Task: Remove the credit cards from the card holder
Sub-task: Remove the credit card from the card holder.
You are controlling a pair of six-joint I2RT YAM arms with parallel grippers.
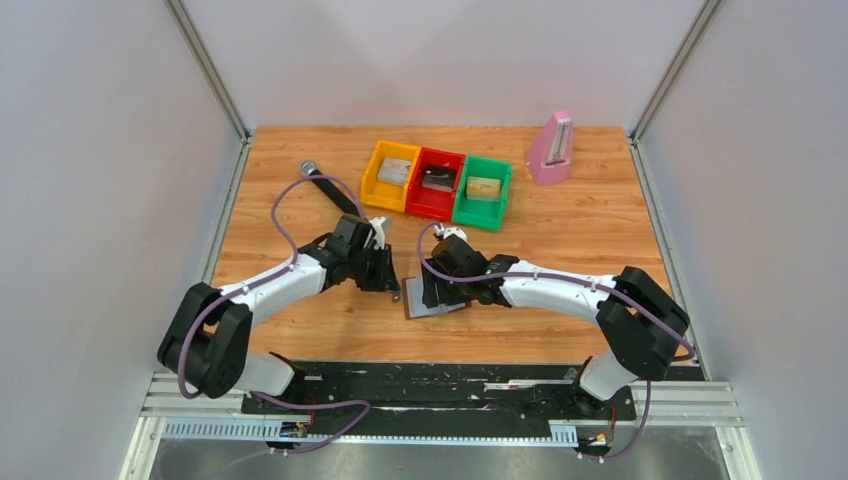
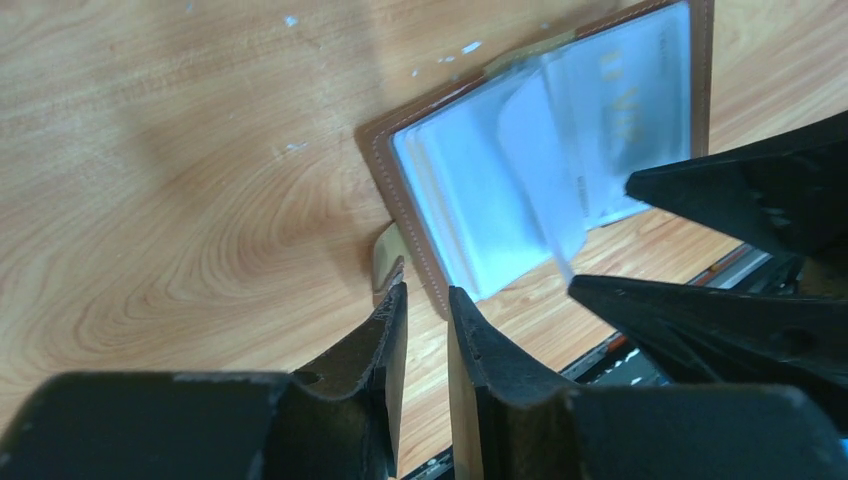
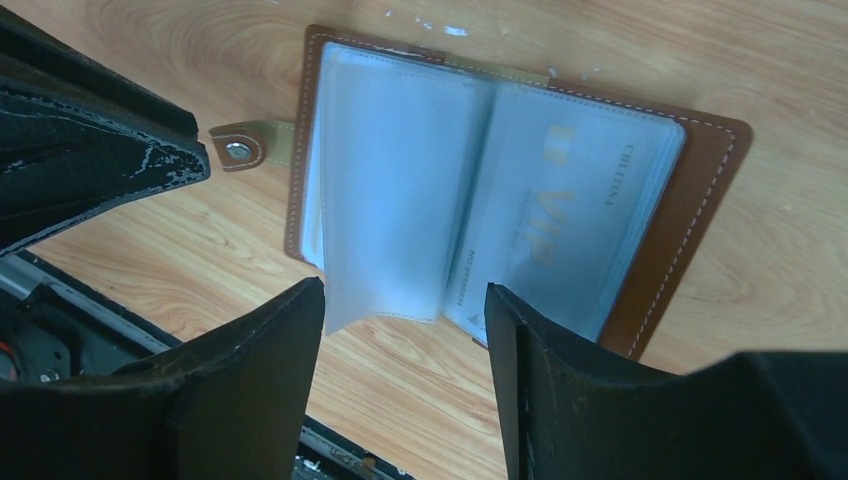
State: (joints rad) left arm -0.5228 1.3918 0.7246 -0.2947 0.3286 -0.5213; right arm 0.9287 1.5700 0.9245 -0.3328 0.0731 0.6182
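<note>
The card holder (image 1: 432,304) lies open on the wood between my two grippers, with a brown rim (image 3: 700,200) and clear, light-blue sleeves. A credit card with gold VIP lettering (image 3: 560,215) shows under the right sleeve; it also shows in the left wrist view (image 2: 630,100). One loose sleeve leaf (image 3: 385,200) stands up from the middle. My left gripper (image 2: 427,293) is narrowly open at the holder's corner, with its strap tab (image 2: 384,255) just beyond one fingertip. My right gripper (image 3: 405,288) is open at the near edge, the leaf's lower edge between its tips.
A yellow bin (image 1: 390,175), a red bin (image 1: 436,183) and a green bin (image 1: 482,190) stand in a row at the back, each with a small flat thing inside. A pink wedge-shaped object (image 1: 550,150) stands at back right. A black-handled tool (image 1: 328,187) lies back left.
</note>
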